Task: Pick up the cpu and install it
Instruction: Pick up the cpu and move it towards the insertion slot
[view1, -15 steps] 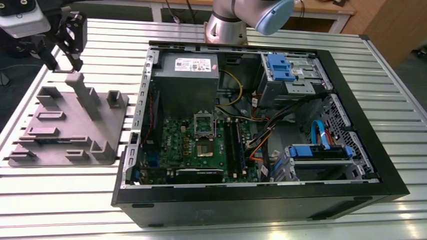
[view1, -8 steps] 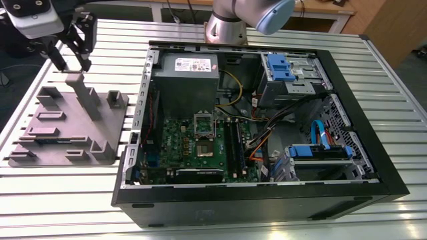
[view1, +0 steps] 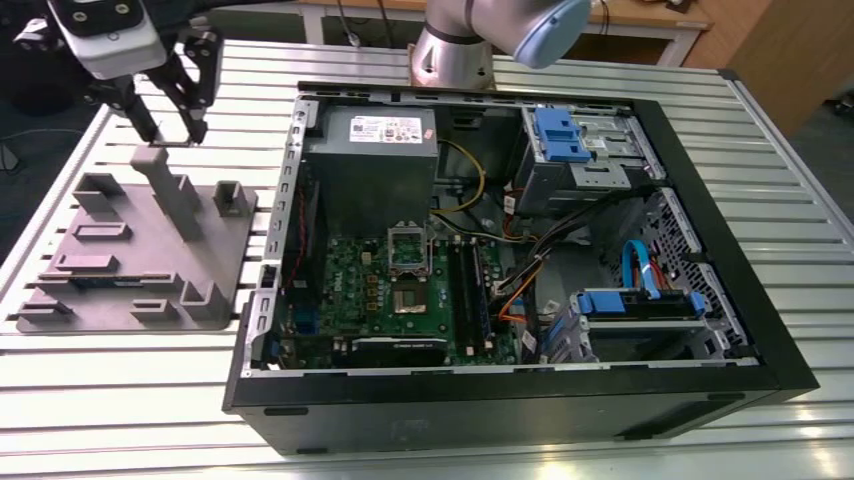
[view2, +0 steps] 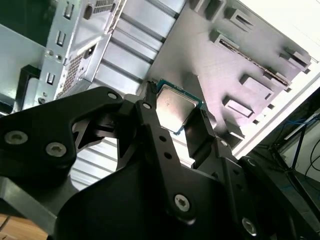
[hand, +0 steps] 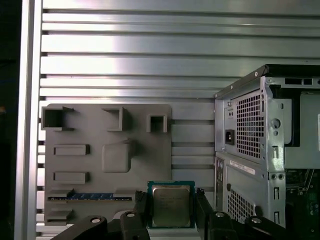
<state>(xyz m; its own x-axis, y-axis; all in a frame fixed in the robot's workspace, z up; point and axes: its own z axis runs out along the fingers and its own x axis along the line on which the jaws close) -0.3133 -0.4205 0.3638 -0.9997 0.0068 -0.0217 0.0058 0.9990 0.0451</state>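
Observation:
The cpu (hand: 171, 205) is a small square chip with a silver-grey top and a green rim. It sits between the two black fingers (hand: 141, 207) of my gripper (hand: 171, 212), which is shut on its edges. The second wrist view has the cpu (view2: 175, 111) held above the grey tray (view2: 225, 65). In the exterior view my gripper (view1: 168, 128) hangs over the far end of the grey tray (view1: 134, 250), at the exterior view's left. The open computer case (view1: 521, 250) lies at the exterior view's right, with the silvery socket (view1: 407, 250) on its green board (view1: 387, 310).
The tray carries raised blocks and posts (view1: 171, 195) just under the gripper. Inside the case are a grey metal box (view1: 374, 150), blue drive brackets (view1: 567, 135), and cables (view1: 534, 270). The case wall (hand: 250, 150) stands beside the tray on the slatted metal table (hand: 150, 55).

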